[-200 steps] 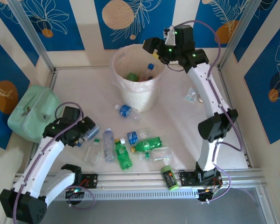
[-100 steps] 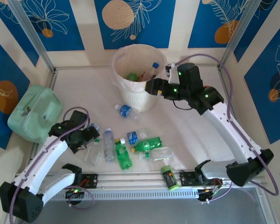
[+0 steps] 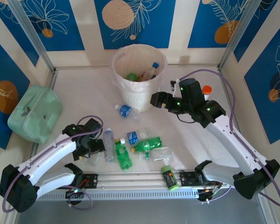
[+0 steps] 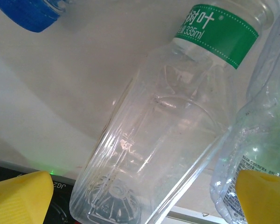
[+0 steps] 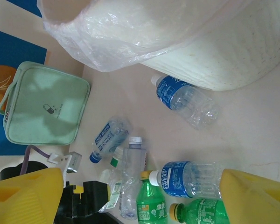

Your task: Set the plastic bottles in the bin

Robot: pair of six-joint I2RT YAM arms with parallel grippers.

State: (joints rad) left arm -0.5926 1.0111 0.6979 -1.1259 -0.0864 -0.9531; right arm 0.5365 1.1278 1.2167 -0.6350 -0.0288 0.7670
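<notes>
Blue wall panels (image 3: 60,23) with white leaves and orange discs, cream stripes between; silvery corner posts (image 3: 31,35); pale desk (image 3: 84,93).

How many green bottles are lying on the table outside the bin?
2. One green bottle lies centre front; the second green bottle lies just right of it. Others may be hidden under the left arm.

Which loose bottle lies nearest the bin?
The clear blue-labelled bottle, alone beside the bin; the other bottles lie clustered toward the near edge.
</notes>
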